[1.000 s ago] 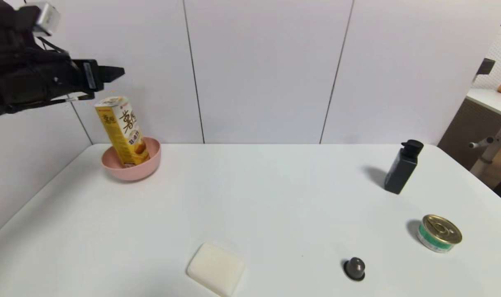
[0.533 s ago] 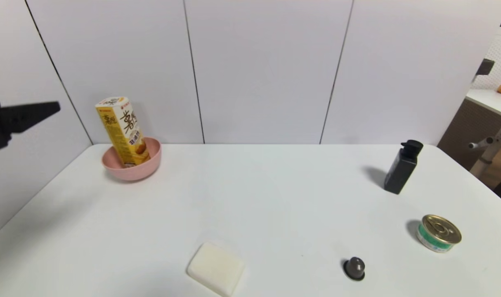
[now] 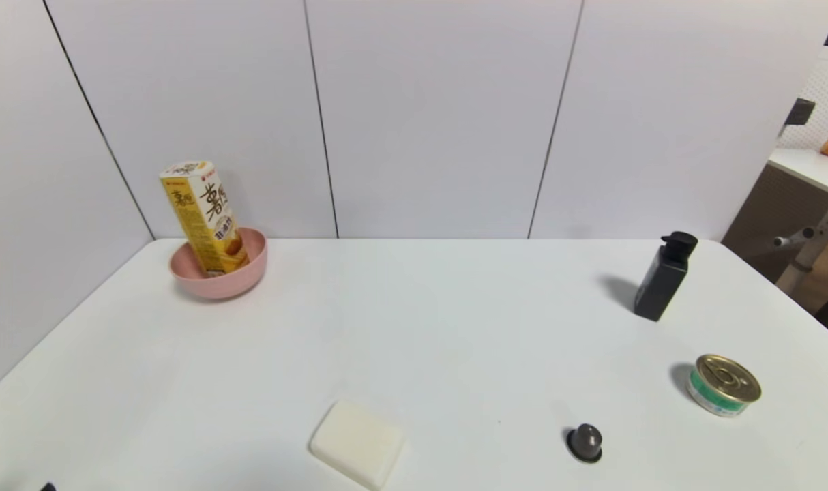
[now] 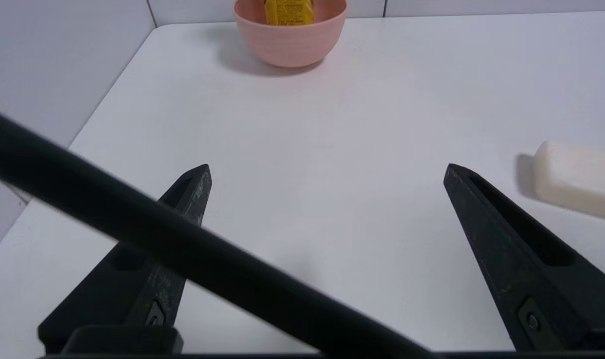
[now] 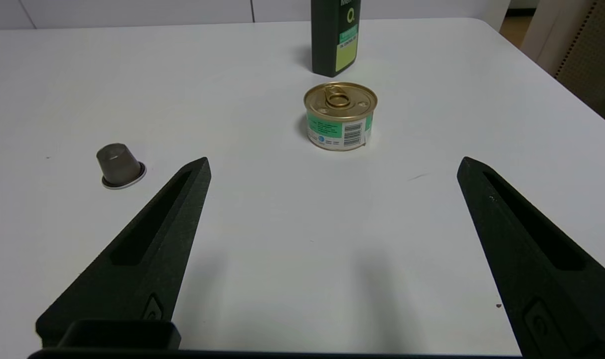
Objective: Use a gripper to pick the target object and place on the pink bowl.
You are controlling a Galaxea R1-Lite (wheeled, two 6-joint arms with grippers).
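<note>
Inspector: Yellow box (image 3: 204, 217) stands in the pink bowl (image 3: 219, 273), leaning toward the wall side, at the table's (image 3: 414, 327) far left corner. Placement looks done.

Operator: Gripper status?

Inspector: Left gripper (image 4: 327, 172) empty, jaws wide, near the table's front edge, well apart from the bowl. Right gripper (image 5: 332, 167) parked, jaws wide, facing the can (image 5: 340, 115).

Operator: Advice?

Inspector: Keep clear; the leaning box could tip if the bowl is nudged.
</note>
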